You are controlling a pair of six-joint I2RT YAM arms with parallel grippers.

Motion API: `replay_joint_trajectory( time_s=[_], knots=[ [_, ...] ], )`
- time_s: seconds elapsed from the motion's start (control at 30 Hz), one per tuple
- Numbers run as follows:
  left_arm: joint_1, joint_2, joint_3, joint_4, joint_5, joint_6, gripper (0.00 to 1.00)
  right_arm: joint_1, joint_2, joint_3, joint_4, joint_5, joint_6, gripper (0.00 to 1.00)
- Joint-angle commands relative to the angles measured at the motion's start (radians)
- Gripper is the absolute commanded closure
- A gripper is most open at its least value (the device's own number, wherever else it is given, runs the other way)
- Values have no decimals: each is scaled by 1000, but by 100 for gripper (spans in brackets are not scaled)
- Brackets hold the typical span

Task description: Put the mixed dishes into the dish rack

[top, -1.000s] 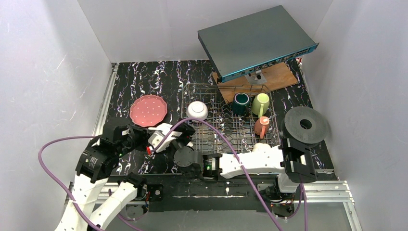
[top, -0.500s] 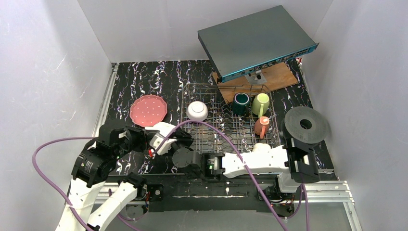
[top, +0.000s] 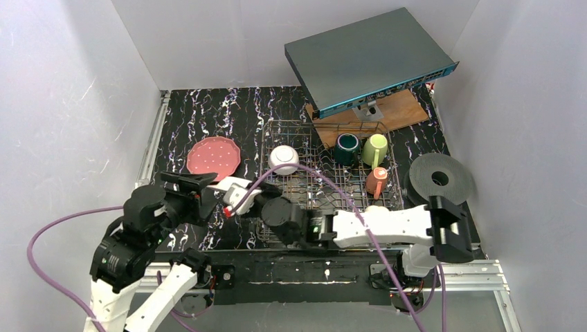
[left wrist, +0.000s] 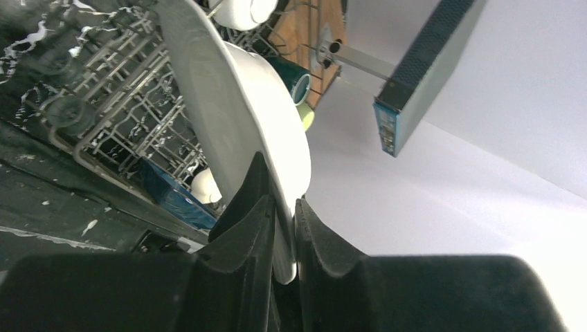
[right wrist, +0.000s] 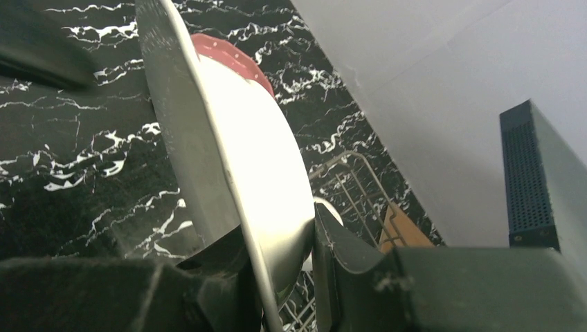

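Beside the middle of the left side of the large grey wire dish rack (top: 325, 181), I have the round cream ceramic plate (top: 234, 188) up off the black white-veined table top (top: 208, 117), tipped on edge between my two arms. It is outside the rack, just beside the rack's left side.

The right gripper (top: 255, 196) reaches across from the right. In its wrist view the two black fingers sit tight on either face of the rim, so I read it as clamped on the plate (right wrist: 256, 180).

The left gripper (top: 211, 187) comes in from the opposite side. Its wrist view shows the rim running down between its fingers (left wrist: 257, 207), both very close to the plate. I cannot tell whether they press on it or stand a touch clear.

Inside the rack, a small white bowl (top: 284, 159) lies upside down near the far left corner. A dark teal mug (top: 347, 148) and a light green mug (top: 375, 149) stand side by side along the far edge. A salmon-pink mug (top: 376, 181) sits just nearer than the green one.

The pink dotted scalloped plate (top: 214, 156) lies flat on the table, left of the rack and apart from it. A black round disc with a centre hole (top: 441, 178) sits right of the rack. Beyond the rack, a flat grey box with a blue edge (top: 370, 59) tilts above a brown wooden board (top: 398, 111).
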Motion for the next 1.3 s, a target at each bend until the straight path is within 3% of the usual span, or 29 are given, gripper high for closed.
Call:
replay_joint_trajectory(
  time_s=[0.0, 0.17, 0.33, 0.6, 1.0, 1.27],
  knots=[
    [5, -45, 61, 39, -136, 135, 16, -105, -179, 3, -67, -141, 181, 99],
    [4, -49, 181, -30, -211, 324, 4, -214, -279, -31, -150, -252, 207, 99],
    [5, -66, 249, -71, -253, 487, 3, -365, -388, -72, -227, -309, 174, 99],
    [4, -84, 253, -125, -307, 578, 3, -594, -497, -209, -266, -463, -16, 99],
    [5, 40, 272, -113, -147, 728, 3, -855, -449, -269, -339, -775, -164, 99],
    [5, 91, 290, -117, -135, 789, 3, -931, -380, -225, -395, -925, -198, 99]
  ],
)
